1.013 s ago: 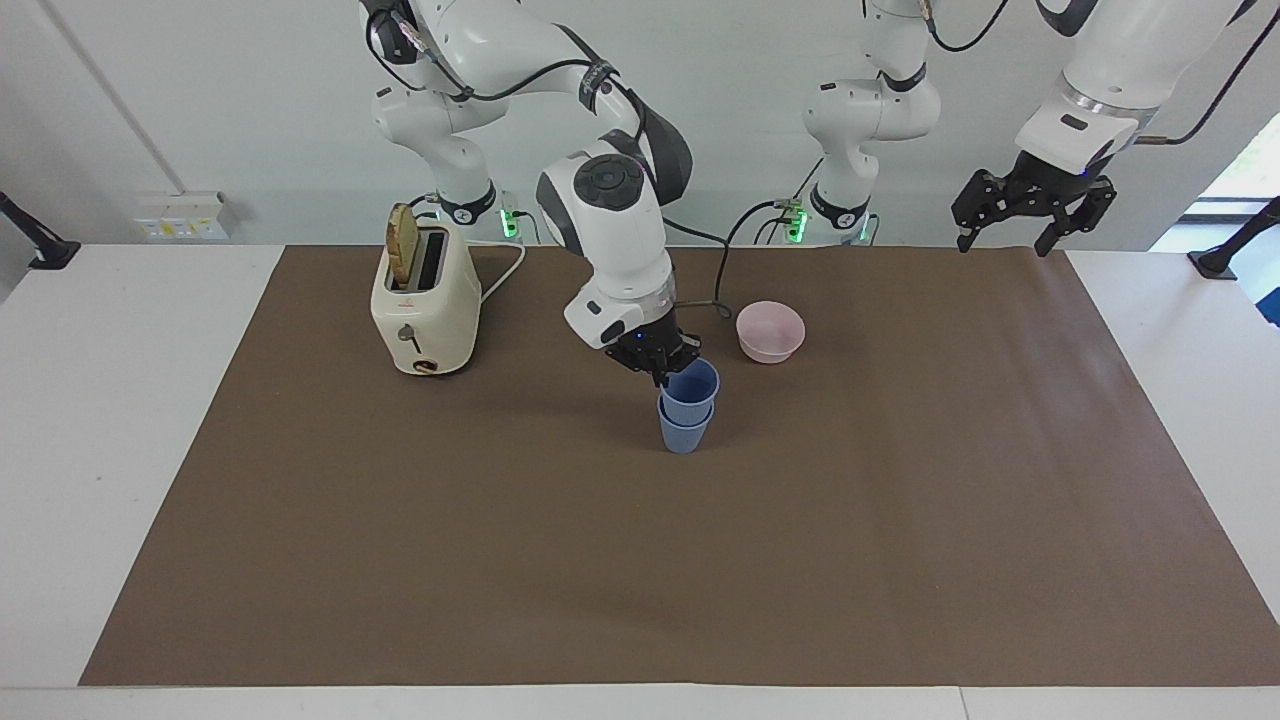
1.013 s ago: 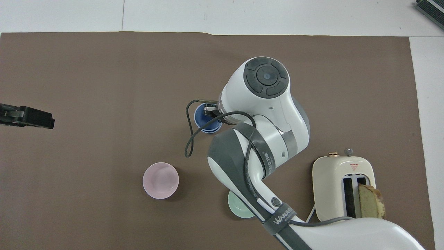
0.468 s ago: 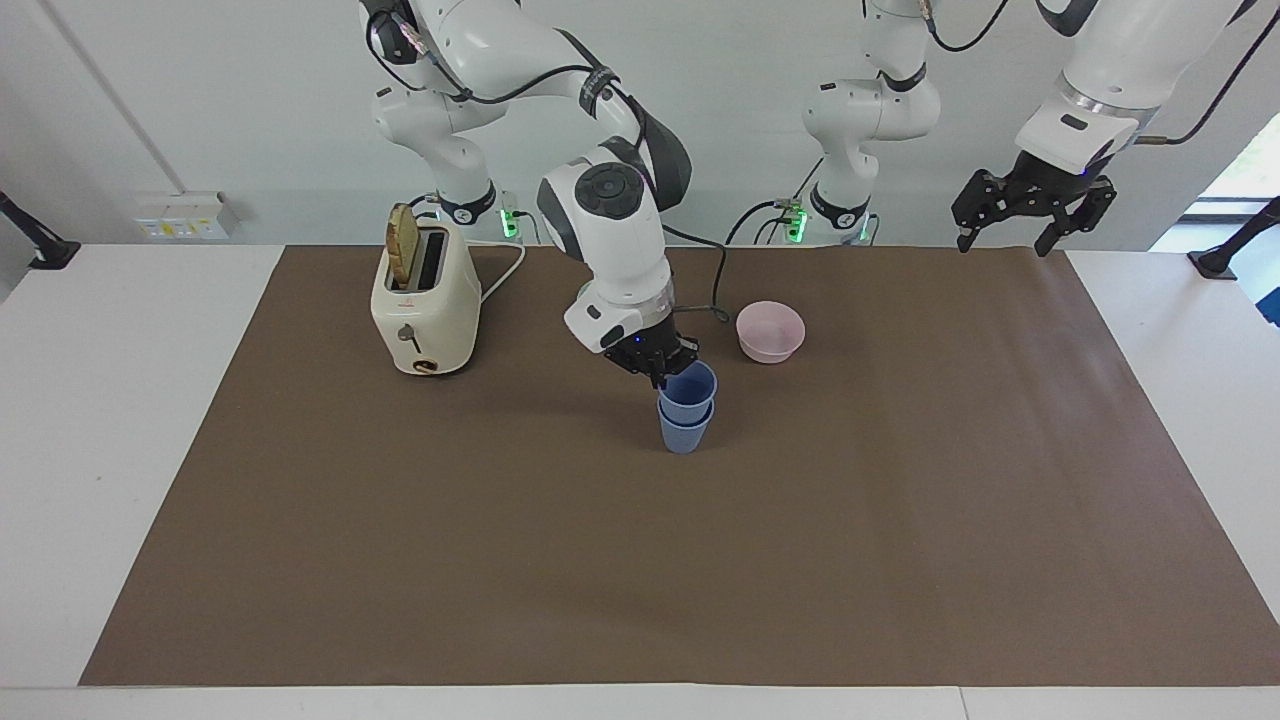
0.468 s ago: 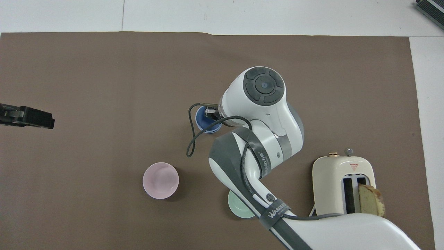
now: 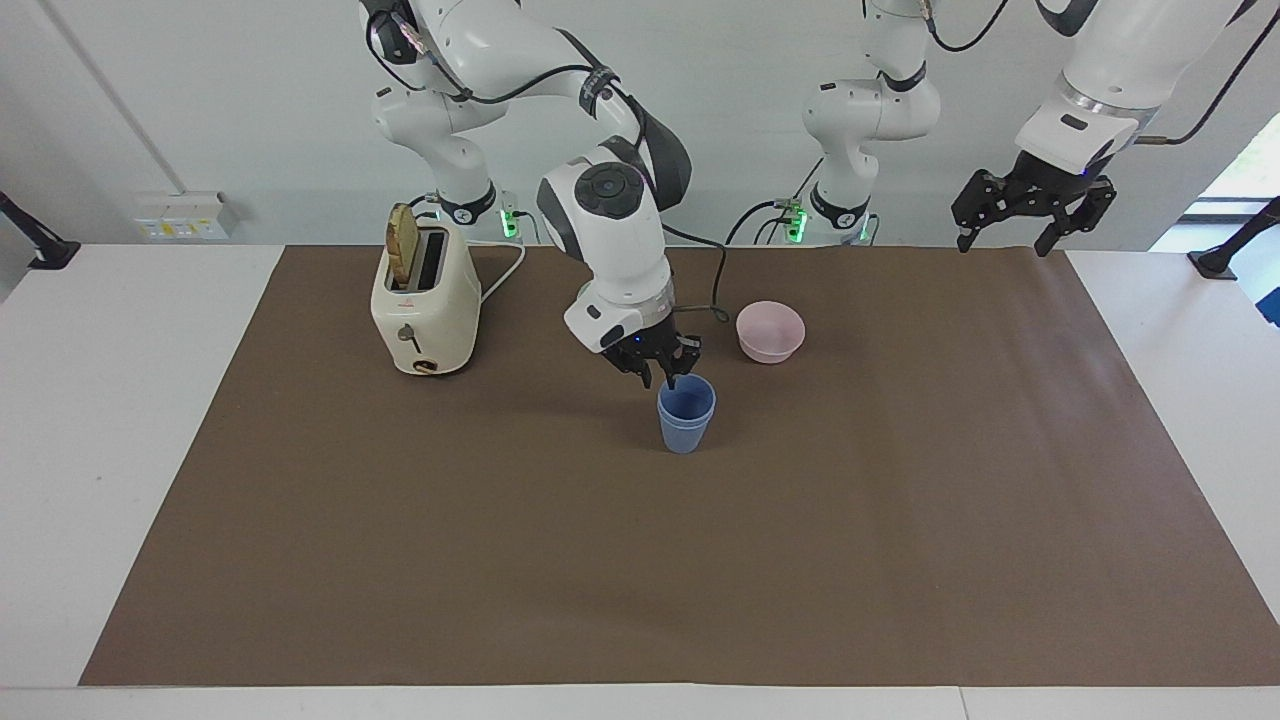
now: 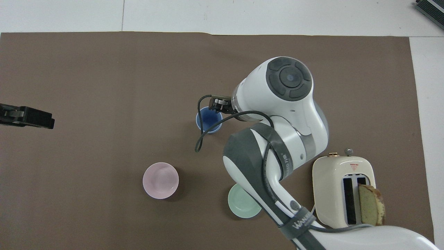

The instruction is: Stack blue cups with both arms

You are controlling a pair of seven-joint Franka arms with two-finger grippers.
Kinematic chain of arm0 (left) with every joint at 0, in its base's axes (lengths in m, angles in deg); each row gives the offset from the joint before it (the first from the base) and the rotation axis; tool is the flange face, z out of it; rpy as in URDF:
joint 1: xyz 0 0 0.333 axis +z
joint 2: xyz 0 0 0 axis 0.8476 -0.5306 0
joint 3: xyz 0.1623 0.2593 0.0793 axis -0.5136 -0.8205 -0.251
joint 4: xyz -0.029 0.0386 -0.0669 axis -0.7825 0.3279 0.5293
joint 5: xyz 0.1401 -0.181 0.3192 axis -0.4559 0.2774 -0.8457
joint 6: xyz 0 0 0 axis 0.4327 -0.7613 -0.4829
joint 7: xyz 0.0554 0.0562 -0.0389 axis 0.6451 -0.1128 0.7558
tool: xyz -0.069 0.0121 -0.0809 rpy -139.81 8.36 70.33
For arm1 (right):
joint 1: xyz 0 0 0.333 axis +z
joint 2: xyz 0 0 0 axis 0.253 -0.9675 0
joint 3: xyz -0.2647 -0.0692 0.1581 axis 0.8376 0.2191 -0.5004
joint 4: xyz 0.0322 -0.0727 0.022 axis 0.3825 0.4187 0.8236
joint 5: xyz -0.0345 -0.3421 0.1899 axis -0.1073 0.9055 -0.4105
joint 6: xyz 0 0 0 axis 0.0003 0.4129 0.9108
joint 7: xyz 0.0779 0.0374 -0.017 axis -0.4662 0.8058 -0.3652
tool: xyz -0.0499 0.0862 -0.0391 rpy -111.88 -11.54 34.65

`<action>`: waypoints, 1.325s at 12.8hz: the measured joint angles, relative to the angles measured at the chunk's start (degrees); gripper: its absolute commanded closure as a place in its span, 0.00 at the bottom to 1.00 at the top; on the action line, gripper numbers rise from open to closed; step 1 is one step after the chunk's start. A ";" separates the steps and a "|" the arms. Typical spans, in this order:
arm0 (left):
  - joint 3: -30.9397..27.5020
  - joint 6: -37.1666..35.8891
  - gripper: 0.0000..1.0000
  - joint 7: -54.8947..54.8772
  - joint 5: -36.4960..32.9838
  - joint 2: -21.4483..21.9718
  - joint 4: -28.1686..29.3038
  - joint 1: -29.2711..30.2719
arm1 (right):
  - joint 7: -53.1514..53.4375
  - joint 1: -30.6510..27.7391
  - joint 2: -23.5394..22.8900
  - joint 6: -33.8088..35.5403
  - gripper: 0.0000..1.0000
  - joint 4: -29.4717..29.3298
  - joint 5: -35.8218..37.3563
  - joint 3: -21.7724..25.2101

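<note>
**Cups nested at mid-mat; right gripper let go**

From my remote station I find the two blue cups [image 5: 686, 415] standing upright as one stack on the brown mat [image 5: 640, 560], near the middle of the table. They are farther from the robots than the pink bowl [image 5: 770, 331] and toward the left arm's end from the toaster [image 5: 426, 305]. The upper cup sits deep in the lower; only a thin second rim shows.

The right gripper [image 5: 664, 374] hangs just above the stack's rim on the side nearer the robots. Its fingers are spread and hold nothing. The left gripper [image 5: 1032, 210] waits raised over the mat's edge at its own end, fingers apart and empty.

Differences between views: the facing view shows the gap between the right gripper and the rim, and the toast [image 5: 402, 245] standing up out of a toaster slot. The overhead view shows the dark blue inside of the stack [image 6: 209, 119] and a green bowl [image 6: 242, 205] beside the pink bowl [image 6: 161, 180], partly under the right arm; the facing view hides that bowl behind the arm. Of the left gripper [image 6: 26, 116], the overhead view shows only a black tip.

Change from a second ago: the upper cup stood higher then, with the right gripper clamped on its rim. It has since dropped into place, and the gripper has released and risen slightly. The left arm has not moved.
</note>
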 measured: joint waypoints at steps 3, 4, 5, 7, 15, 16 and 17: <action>0.00 0.00 0.00 0.00 0.00 0.00 0.00 0.00 | -4.45 -6.51 5.22 5.64 0.00 0.04 0.54 0.20; 0.00 0.00 0.00 0.00 0.00 0.00 0.00 0.00 | -6.36 -8.63 6.86 7.68 0.00 0.06 0.55 0.25; 0.00 0.00 0.00 0.00 0.00 0.00 0.00 0.00 | -7.88 -10.24 8.35 9.60 0.00 0.05 0.56 0.29; 0.00 0.00 0.00 0.00 0.00 0.00 0.00 0.00 | -10.26 -13.03 11.55 13.17 0.00 0.05 0.63 0.35; 0.00 0.00 0.00 0.00 0.00 0.00 0.00 0.00 | -22.18 -20.15 16.08 23.19 0.00 -2.04 6.24 0.61; 0.00 0.00 0.00 0.00 0.00 0.00 0.00 0.00 | -23.73 -20.48 16.44 23.70 0.00 -1.66 6.27 0.60; 0.00 0.00 0.00 0.00 0.00 0.00 0.00 0.00 | -24.95 -20.79 16.90 23.71 0.00 -1.03 6.29 0.61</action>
